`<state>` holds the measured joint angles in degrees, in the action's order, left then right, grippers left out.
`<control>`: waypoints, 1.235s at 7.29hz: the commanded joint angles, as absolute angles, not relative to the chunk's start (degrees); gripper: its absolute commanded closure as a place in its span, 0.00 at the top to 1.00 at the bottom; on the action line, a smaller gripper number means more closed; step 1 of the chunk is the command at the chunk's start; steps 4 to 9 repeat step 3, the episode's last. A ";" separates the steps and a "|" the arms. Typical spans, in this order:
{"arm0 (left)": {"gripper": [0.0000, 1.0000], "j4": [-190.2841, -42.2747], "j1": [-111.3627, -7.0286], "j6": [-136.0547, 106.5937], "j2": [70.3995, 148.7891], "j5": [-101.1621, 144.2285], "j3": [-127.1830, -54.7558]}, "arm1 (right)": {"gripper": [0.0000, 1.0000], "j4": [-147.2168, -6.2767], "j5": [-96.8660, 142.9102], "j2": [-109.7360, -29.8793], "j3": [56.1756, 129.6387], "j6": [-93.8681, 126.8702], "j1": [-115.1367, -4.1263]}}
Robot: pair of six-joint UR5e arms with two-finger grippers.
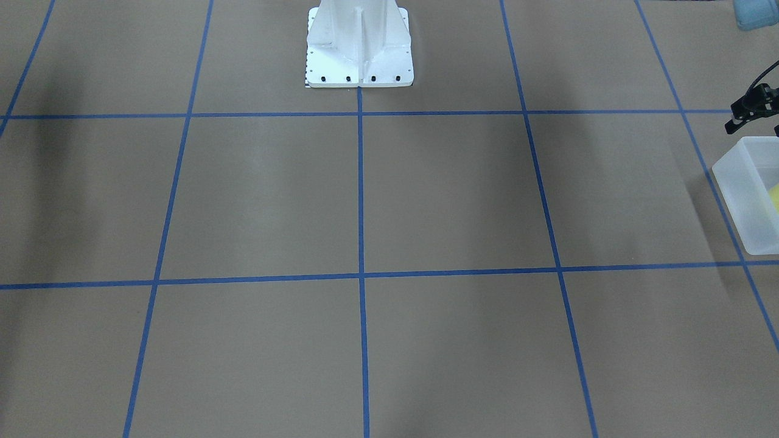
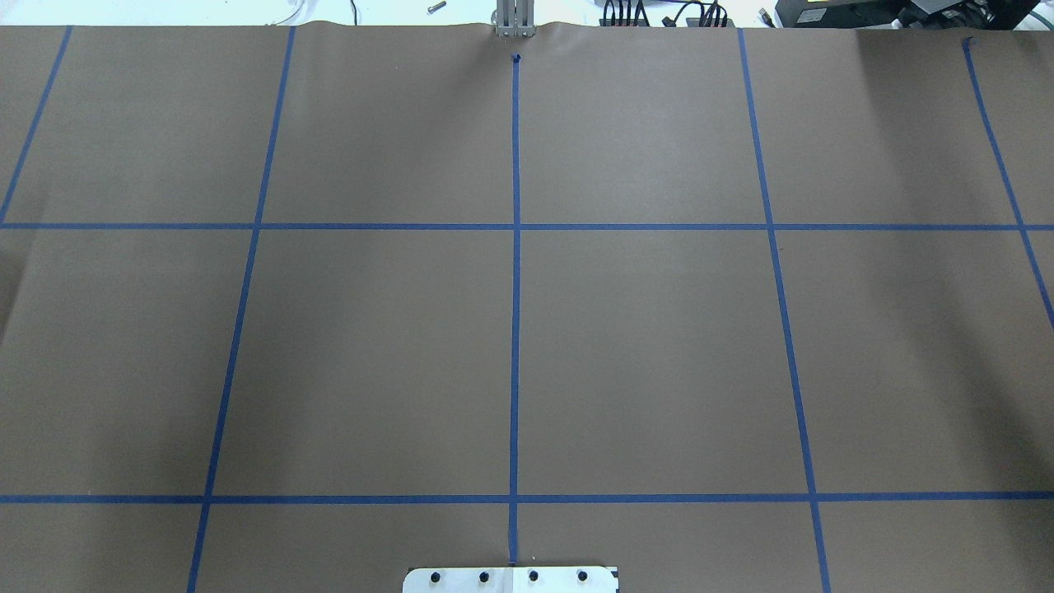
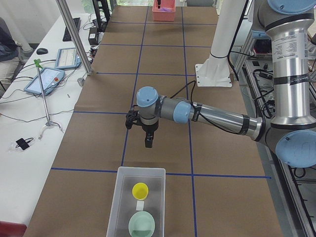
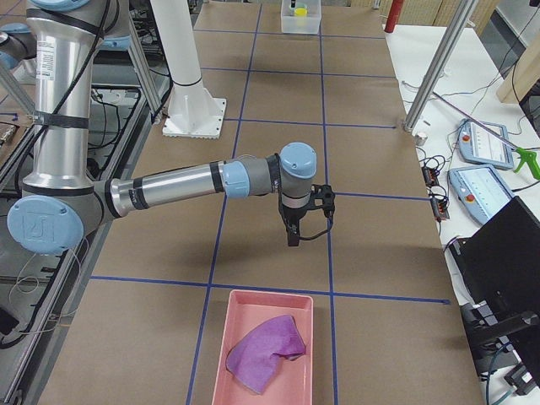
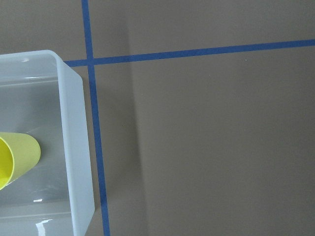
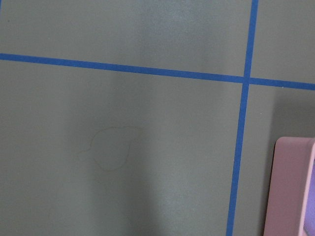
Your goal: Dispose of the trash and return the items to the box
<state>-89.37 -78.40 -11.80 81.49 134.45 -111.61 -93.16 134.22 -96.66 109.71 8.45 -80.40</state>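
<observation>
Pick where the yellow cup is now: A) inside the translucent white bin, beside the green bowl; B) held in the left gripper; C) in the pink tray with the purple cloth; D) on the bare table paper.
A: the exterior left view shows the yellow cup inside the bin, next to the mint-green bowl.

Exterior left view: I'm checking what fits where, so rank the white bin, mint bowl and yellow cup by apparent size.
1. white bin, far the largest
2. mint bowl
3. yellow cup
The bowl lies nearer the camera, so its lead over the cup is less certain.
</observation>
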 commanded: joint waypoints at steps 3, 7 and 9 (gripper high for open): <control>0.98 -89.47 -78.84 -12.04 82.00 134.47 -111.53 | 1.00 -93.16 134.21 -96.42 109.34 8.53 -80.42; 0.98 -89.47 -78.84 -12.04 82.00 134.47 -111.53 | 1.00 -93.16 134.21 -96.42 109.34 8.53 -80.42; 0.98 -89.47 -78.84 -12.04 82.00 134.47 -111.53 | 1.00 -93.16 134.21 -96.42 109.34 8.53 -80.42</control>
